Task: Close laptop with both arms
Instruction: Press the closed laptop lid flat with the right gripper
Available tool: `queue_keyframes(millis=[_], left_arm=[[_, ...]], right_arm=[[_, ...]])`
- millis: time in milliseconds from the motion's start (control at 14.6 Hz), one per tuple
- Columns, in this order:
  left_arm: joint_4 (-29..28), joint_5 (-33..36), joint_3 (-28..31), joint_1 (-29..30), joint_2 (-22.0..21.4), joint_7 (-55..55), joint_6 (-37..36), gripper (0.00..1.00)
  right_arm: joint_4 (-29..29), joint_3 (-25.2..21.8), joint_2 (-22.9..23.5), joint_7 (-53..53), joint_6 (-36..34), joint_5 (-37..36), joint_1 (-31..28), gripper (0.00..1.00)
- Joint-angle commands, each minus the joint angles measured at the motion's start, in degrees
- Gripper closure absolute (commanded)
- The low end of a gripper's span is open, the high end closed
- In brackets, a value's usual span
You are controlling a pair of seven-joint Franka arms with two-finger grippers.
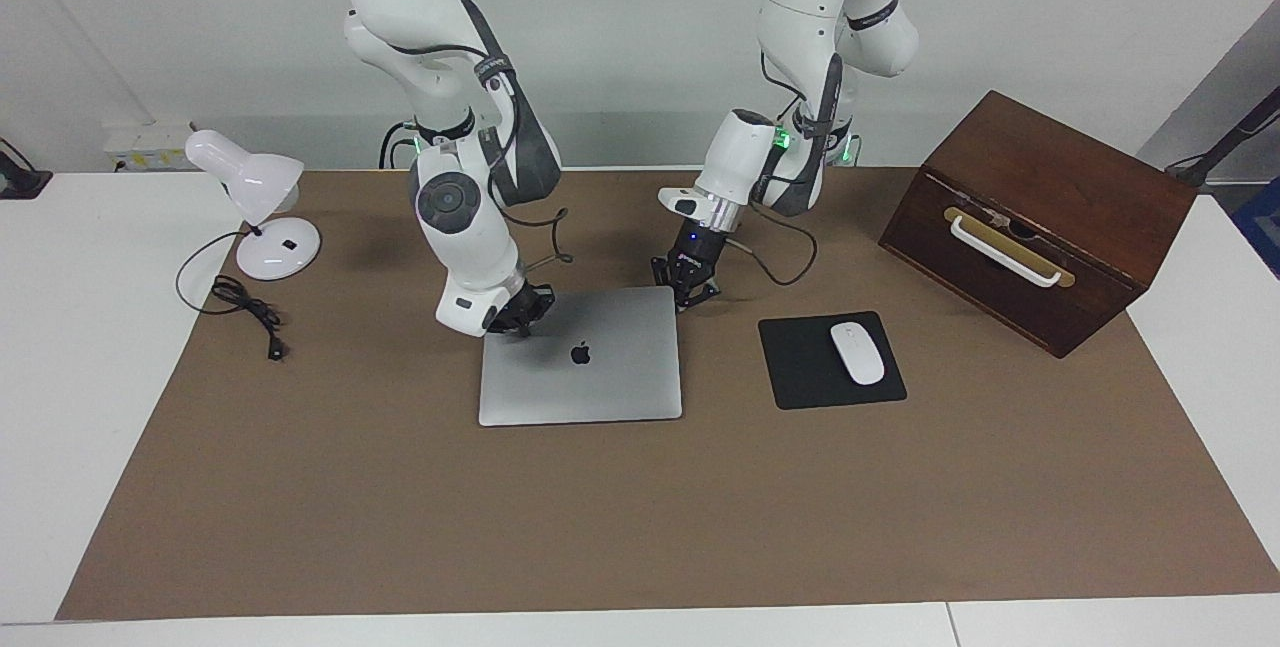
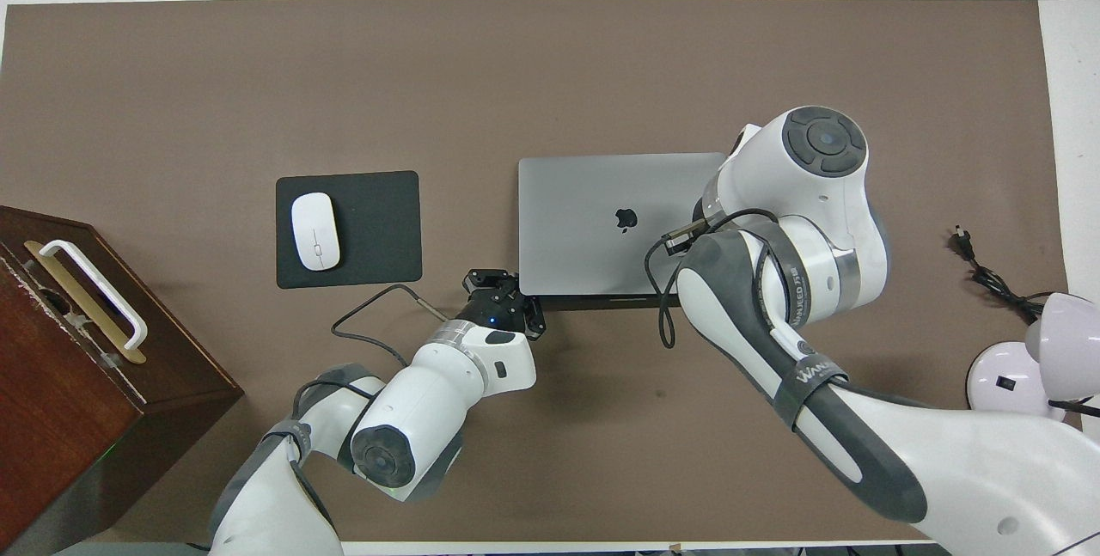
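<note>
The silver-grey laptop (image 1: 600,377) lies on the brown mat with its lid partly raised and the dark apple logo facing up; it also shows in the overhead view (image 2: 584,195). A thin dark strip runs along its edge nearer the robots. My left gripper (image 1: 690,287) is low at the laptop's near corner toward the left arm's end, also seen from overhead (image 2: 503,294). My right gripper (image 1: 520,312) is low at the other near corner. In the overhead view the right arm's wrist hides it.
A black mouse pad (image 1: 800,367) with a white mouse (image 1: 857,353) lies beside the laptop toward the left arm's end. A brown wooden box (image 1: 1040,187) with a white handle stands past it. A white desk lamp (image 1: 260,187) and its cable (image 1: 250,312) are at the right arm's end.
</note>
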Motion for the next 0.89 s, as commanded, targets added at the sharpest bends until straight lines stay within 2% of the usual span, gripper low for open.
queue_keyframes(millis=[0,410,819], left_arm=[[-3.5,-0.4,1.0,-1.1,0.6,1.1,-1.0,1.0],[-3.8,-0.4,1.0,-1.1,0.6,1.1,-1.0,1.0],[-4.3,-0.4,1.1,-1.2,0.6,1.2,-1.0,1.0]], right_arm=[[-1.6,0.3,-0.8,4.3,3.3,0.6,2.3,1.0],[-1.6,0.5,-0.4,8.7,5.8,5.4,3.7,1.0],[-1.4,0.5,0.5,10.1,6.8,5.7,4.6,1.0]])
